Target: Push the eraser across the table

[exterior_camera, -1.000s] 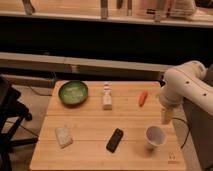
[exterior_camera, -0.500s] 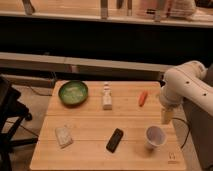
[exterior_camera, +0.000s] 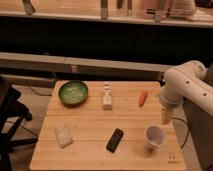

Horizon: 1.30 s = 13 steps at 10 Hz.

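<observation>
The eraser point(exterior_camera: 115, 140), a small flat black oblong block, lies on the light-wood table point(exterior_camera: 90, 150) near the front middle, angled a little. The white arm comes in from the right, and the gripper point(exterior_camera: 167, 115) hangs over the table's right edge, well right of the eraser and just above and right of the white cup point(exterior_camera: 155, 136). It touches nothing.
A green bowl point(exterior_camera: 73, 92) stands at the back left. A small white bottle point(exterior_camera: 107, 96) stands at the back middle and an orange carrot-like item point(exterior_camera: 143, 98) to its right. A pale beige sponge block point(exterior_camera: 63, 136) lies front left. A dark chair point(exterior_camera: 10, 120) stands left of the table.
</observation>
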Each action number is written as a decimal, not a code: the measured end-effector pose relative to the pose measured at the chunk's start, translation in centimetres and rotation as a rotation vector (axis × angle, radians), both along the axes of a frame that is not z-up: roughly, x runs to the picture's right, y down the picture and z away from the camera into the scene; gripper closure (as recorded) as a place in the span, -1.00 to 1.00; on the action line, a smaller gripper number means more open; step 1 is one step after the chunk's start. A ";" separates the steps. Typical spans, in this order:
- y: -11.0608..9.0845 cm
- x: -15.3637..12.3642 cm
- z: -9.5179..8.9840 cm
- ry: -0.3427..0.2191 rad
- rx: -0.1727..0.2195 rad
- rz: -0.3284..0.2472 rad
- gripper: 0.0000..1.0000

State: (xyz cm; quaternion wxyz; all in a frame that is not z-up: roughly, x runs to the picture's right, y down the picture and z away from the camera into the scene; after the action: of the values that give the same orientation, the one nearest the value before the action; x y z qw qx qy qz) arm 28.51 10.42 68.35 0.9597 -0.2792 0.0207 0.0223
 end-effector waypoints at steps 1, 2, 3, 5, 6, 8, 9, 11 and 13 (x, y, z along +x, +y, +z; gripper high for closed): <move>0.0 0.0 0.0 0.000 0.000 0.000 -0.60; 0.0 0.0 0.0 0.000 0.000 0.000 -0.60; 0.1 -0.1 0.0 0.000 -0.001 -0.003 -0.60; 1.1 -1.3 0.1 -0.005 -0.008 -0.022 -0.60; 1.5 -2.5 0.3 -0.011 -0.011 -0.032 -0.60; 2.2 -3.3 0.4 -0.016 -0.015 -0.052 -0.60; 2.3 -3.2 0.4 -0.015 -0.015 -0.054 -0.60; 3.0 -3.9 0.9 -0.025 -0.019 -0.078 -0.60; 3.6 -4.9 1.5 -0.030 -0.022 -0.091 -0.60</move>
State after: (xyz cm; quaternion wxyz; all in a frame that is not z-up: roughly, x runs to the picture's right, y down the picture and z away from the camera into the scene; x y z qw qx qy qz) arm 23.62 14.02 69.86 0.9568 -0.2889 0.0191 -0.0257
